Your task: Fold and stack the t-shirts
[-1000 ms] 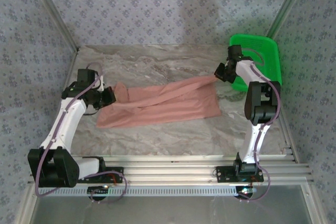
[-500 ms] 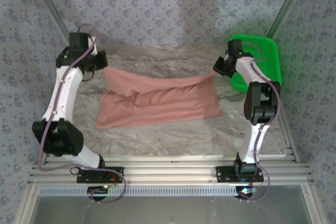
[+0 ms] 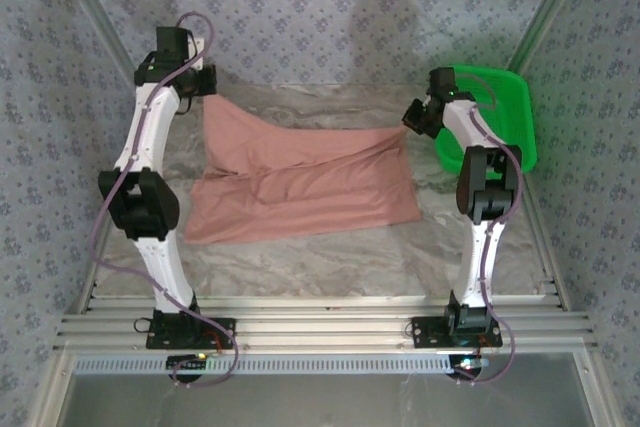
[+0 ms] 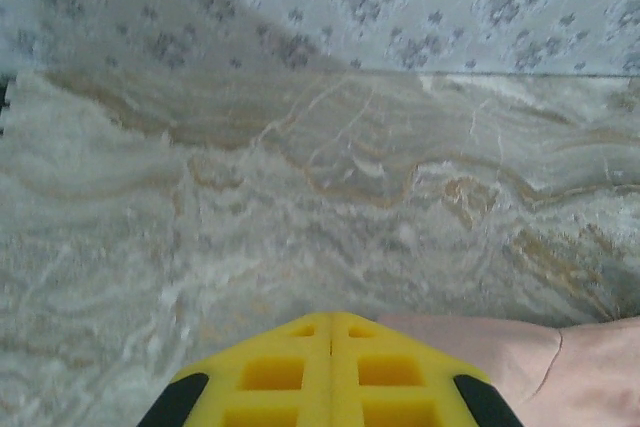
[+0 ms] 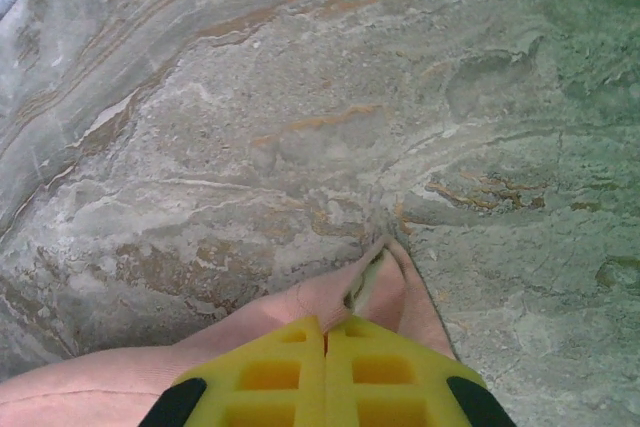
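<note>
The salmon-pink t-shirt (image 3: 310,187) lies across the middle of the marble table (image 3: 320,257), its far edge lifted and stretched between my two grippers. My left gripper (image 3: 202,92) reaches to the back left and is shut on the shirt's far left corner. In the left wrist view the yellow fingertips (image 4: 330,317) are pressed together, with the pink t-shirt (image 4: 500,357) trailing out at the lower right. My right gripper (image 3: 410,119) is shut on the far right corner. In the right wrist view its closed gripper (image 5: 325,323) pinches the t-shirt, and a folded tip of cloth (image 5: 385,277) pokes out ahead.
A green plastic basket (image 3: 500,107) stands at the back right, just behind the right arm. Patterned walls close in the table at the back and on both sides. An aluminium rail (image 3: 320,327) runs along the near edge by the arm bases.
My left arm has swung from the near left to the back left, drawing the shirt's edge up and away and opening the fold. The right gripper has shifted slightly toward the back.
</note>
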`<action>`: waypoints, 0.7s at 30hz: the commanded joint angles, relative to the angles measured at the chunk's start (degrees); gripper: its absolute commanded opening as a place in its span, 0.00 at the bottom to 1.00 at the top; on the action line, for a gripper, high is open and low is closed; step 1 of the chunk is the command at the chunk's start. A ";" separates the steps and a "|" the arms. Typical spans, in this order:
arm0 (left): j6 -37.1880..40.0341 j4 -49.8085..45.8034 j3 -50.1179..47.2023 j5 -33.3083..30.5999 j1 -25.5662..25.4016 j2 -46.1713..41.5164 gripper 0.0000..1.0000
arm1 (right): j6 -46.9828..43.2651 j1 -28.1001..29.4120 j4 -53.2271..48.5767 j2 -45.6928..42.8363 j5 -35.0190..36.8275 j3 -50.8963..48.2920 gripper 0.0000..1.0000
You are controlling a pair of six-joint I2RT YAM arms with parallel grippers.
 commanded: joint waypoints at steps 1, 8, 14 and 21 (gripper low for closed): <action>2.23 0.26 5.27 3.07 -2.33 2.82 0.00 | 2.12 -0.34 -0.68 0.88 1.19 1.79 0.00; 0.87 -2.97 -5.66 8.09 -13.24 -1.18 0.00 | 3.00 -1.23 -0.23 -4.64 3.01 -8.85 0.00; -7.86 9.29 -34.68 13.70 -19.74 -14.57 0.00 | 4.39 -1.47 2.13 -6.70 2.28 -14.37 0.00; -18.37 18.34 -55.74 20.41 -21.54 -25.08 0.44 | 4.48 -1.50 1.66 -6.51 1.61 -14.09 0.00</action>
